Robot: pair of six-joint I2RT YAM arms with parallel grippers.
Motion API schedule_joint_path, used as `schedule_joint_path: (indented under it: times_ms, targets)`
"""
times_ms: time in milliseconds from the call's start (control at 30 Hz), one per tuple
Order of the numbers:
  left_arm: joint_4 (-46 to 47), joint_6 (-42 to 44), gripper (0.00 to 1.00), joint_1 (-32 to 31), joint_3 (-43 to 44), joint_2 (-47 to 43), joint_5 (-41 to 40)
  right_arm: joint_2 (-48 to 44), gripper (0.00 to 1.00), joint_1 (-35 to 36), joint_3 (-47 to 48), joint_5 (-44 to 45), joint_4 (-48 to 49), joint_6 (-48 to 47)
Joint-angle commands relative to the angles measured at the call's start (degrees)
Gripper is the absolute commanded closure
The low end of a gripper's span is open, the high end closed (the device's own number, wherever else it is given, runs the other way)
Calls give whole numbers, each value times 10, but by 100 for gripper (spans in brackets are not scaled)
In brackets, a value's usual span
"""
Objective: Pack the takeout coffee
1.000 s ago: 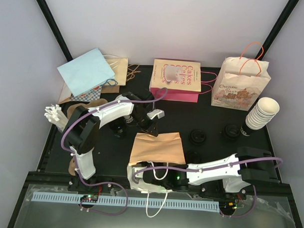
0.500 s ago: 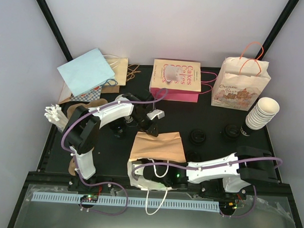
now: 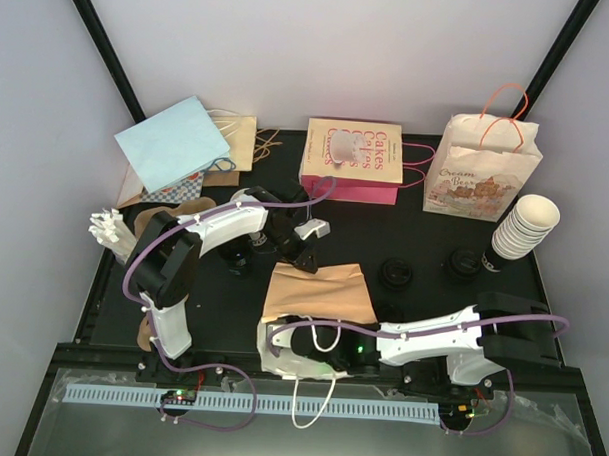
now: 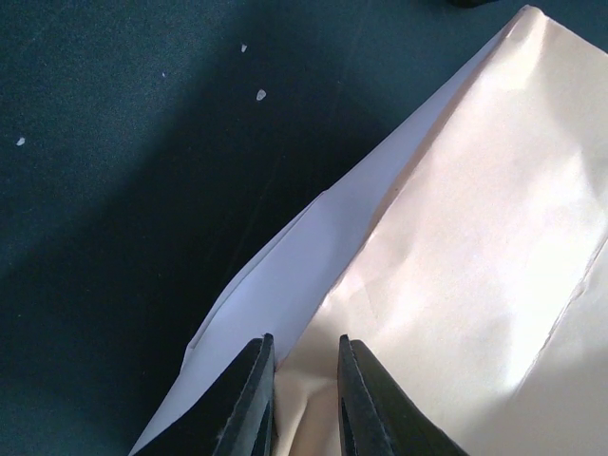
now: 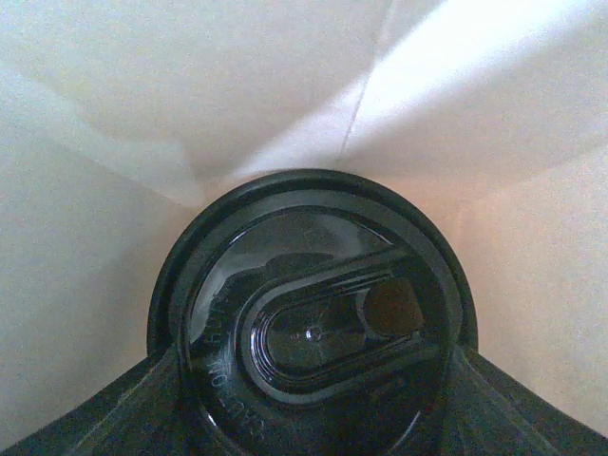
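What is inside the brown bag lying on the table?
A round black lid, gripped by the right hand, with the bag walls around it. Anything under the lid is hidden.

Cannot see the takeout coffee (image 5: 313, 328) below its black lid (image 5: 180, 285) in the right wrist view, nor the right gripper (image 5: 309, 380) past the 6 o'clock edge, nor the brown bag (image 4: 475, 237) beyond the left wrist view's 3 and 6 o'clock edges; cannot read the lid's raised lettering at 8 o'clock.

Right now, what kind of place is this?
Probably a robot test booth dressed like a café takeaway counter: a stack of paper cups, a Cakes bag, and two robot arms bolted to the black table.
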Motion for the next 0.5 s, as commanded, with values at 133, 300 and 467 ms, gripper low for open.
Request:
schedule_joint_path:
  times_ms: [133,300,467]
  targets:
    - [-78,7,80,-16,-11,9,62,17,52,-45,-72,-48,-168,61]
    - [-79,8,80,-17,-9,11,63,2,53,-45,-90,-50,-168,52]
    - [-79,8,80,-17,-10,11,63,22,54,-45,-83,-60,-183,58]
